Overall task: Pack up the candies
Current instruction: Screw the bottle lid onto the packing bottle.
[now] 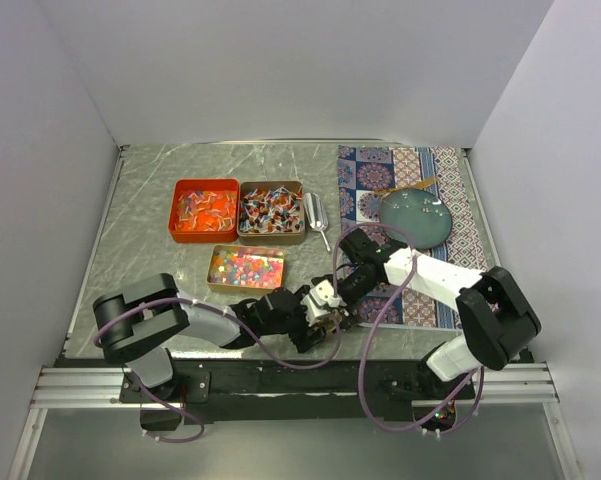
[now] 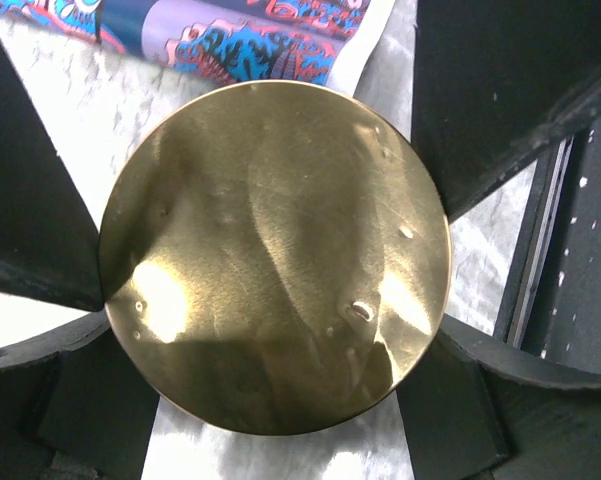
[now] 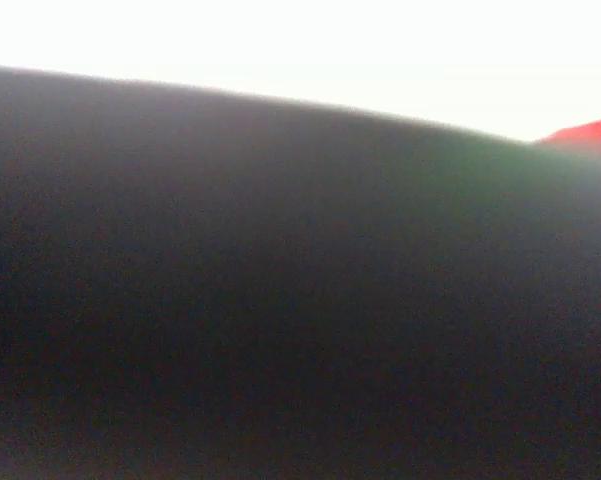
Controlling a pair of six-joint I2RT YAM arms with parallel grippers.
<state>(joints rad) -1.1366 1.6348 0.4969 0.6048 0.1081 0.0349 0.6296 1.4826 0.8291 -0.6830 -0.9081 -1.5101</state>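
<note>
The candies lie in three open tins at the middle left of the top view. Orange wrapped pieces fill a red tin [image 1: 203, 210]. Mixed red, white and blue wrapped pieces fill a brown tin [image 1: 271, 212]. Bead-like multicoloured pieces fill a gold tin [image 1: 245, 268]. My left gripper [image 1: 323, 318] is low near the front edge, wide open around a round gold lid [image 2: 275, 255] that spans the gap between its dark fingers [image 2: 40, 220]. My right gripper [image 1: 346, 284] is right beside it. Its wrist view is blocked by a dark surface, so its jaws are hidden.
A silver scoop [image 1: 317, 215] lies right of the brown tin. A teal plate [image 1: 417, 218] sits on a patterned mat [image 1: 450, 170] at the right; the mat's edge shows in the left wrist view [image 2: 250, 45]. White walls enclose three sides.
</note>
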